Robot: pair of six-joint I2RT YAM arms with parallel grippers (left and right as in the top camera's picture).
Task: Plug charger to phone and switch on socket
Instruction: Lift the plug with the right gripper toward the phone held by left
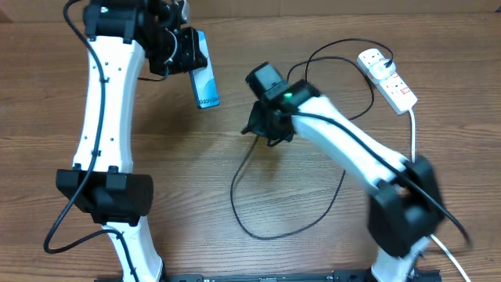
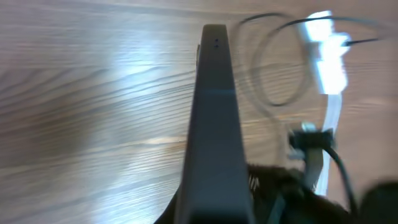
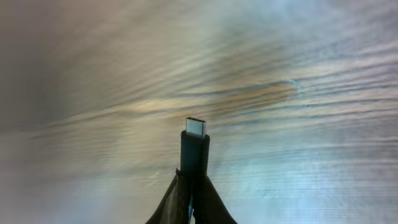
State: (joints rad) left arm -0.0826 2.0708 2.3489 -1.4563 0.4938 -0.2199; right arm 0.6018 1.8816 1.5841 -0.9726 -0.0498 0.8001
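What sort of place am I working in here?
Probably a robot test bench or lab rather than a home: a plain wood-grain table, two arms mounted at its edge, and only the socket, phone and charger as props.

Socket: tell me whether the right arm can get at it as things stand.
Probably yes: the socket lies on the right arm's side, with only loops of the charger cable between. But the right gripper is shut on the charger's connector, so it is not free to press a switch.
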